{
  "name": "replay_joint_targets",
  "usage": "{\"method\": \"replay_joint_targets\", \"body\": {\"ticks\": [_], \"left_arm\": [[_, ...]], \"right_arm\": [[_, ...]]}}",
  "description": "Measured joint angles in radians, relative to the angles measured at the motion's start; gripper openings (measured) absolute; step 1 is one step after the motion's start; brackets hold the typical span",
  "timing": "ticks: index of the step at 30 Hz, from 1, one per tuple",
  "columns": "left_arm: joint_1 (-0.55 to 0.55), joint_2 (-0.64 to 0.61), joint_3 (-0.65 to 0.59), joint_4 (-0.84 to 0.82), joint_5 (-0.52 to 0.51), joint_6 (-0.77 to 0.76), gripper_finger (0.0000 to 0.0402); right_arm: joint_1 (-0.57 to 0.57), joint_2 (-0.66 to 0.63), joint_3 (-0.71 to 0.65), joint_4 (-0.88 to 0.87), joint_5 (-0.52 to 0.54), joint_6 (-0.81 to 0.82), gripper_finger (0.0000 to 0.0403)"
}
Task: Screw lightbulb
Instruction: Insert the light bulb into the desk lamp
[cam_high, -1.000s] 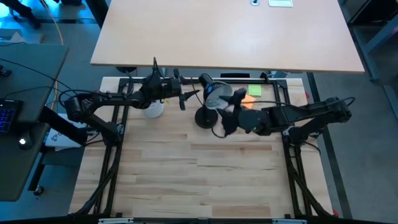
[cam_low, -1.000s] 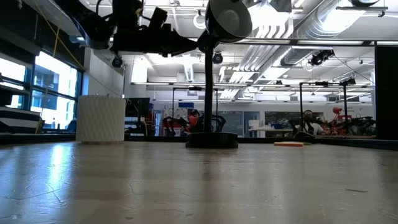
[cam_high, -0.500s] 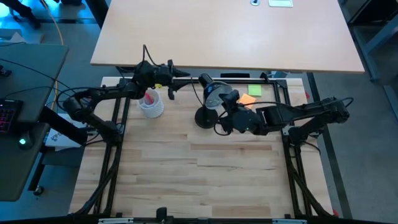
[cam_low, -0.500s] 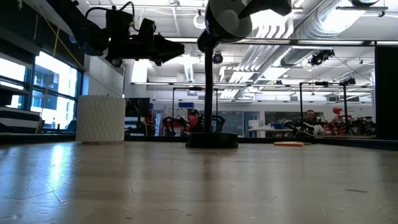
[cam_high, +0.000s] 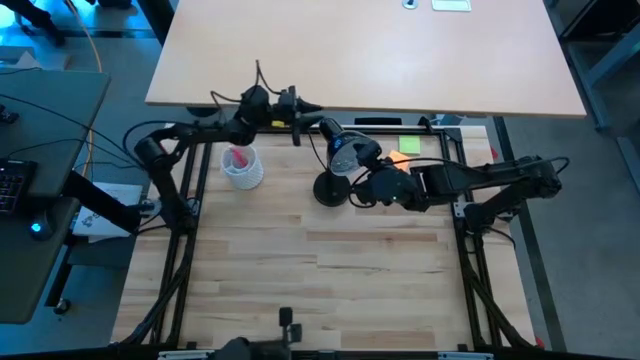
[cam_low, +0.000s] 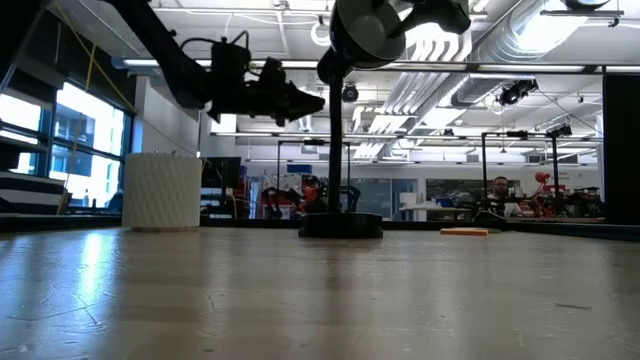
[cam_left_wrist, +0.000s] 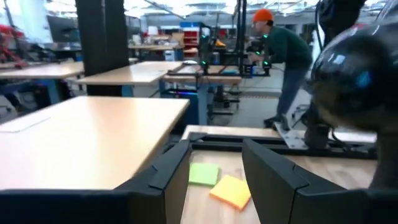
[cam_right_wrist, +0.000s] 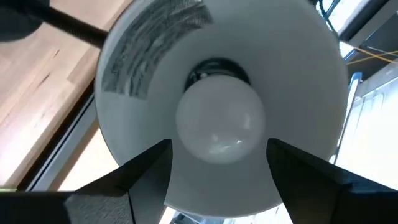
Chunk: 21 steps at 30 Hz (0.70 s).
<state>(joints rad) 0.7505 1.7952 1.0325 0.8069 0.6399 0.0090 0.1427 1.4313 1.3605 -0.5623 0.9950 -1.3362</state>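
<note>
The black desk lamp (cam_high: 330, 188) stands at the far middle of the table, its head (cam_low: 368, 30) up high. In the right wrist view the white lightbulb (cam_right_wrist: 221, 118) sits in the middle of the white shade, in front of the dark socket. My right gripper (cam_right_wrist: 219, 152) is at the lamp head (cam_high: 345, 152), with its fingers just short of the bulb. My left gripper (cam_left_wrist: 214, 180) stands open and holds nothing. It is level, over the table's far edge (cam_high: 305, 107), left of the lamp head. My right gripper has the lightbulb's round glass (cam_right_wrist: 186, 146) just beyond the free ends of its two fingers (cam_right_wrist: 149, 168). It comes at the bulb along its length, slanting from the table's right and near side into the shade. The bulb's base is toward the socket, clear of the table.
A white ribbed cup (cam_high: 242, 168) with pink items stands left of the lamp. Orange and green sticky notes (cam_high: 403, 155) lie at the far right. A large tan desk (cam_high: 360, 50) stands beyond the far edge. A person (cam_left_wrist: 280, 50) stands in the room behind.
My left gripper has drawn back from the lamp head toward the table's far edge, staying level. My right gripper has closed in on the lamp head and rolled about its own axis. It now shows beside the head in the low view.
</note>
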Motion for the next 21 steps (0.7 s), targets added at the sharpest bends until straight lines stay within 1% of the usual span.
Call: {"method": "replay_joint_targets", "body": {"ticks": [4, 8, 11, 14, 21], "left_arm": [[-0.005, 0.044, 0.024, 0.002, 0.054, 0.001, 0.0132], [-0.009, 0.039, 0.026, 0.009, 0.086, 0.008, 0.0129], [-0.01, 0.029, 0.026, 0.011, 0.088, 0.002, 0.0128], [-0.012, 0.022, 0.026, 0.02, 0.089, 0.0, 0.0128], [-0.043, 0.022, 0.026, 0.041, 0.091, -0.007, 0.0128]], "right_arm": [[-0.022, 0.009, 0.0, -0.021, -0.027, -0.017, 0.0259], [-0.043, 0.015, 0.0, 0.001, -0.043, -0.05, 0.0259], [-0.047, 0.017, 0.0, 0.046, -0.054, -0.082, 0.0259], [-0.051, 0.016, 0.0, 0.088, -0.095, -0.107, 0.0259], [-0.067, 0.016, 0.0, 0.093, -0.087, -0.122, 0.0259]]}}
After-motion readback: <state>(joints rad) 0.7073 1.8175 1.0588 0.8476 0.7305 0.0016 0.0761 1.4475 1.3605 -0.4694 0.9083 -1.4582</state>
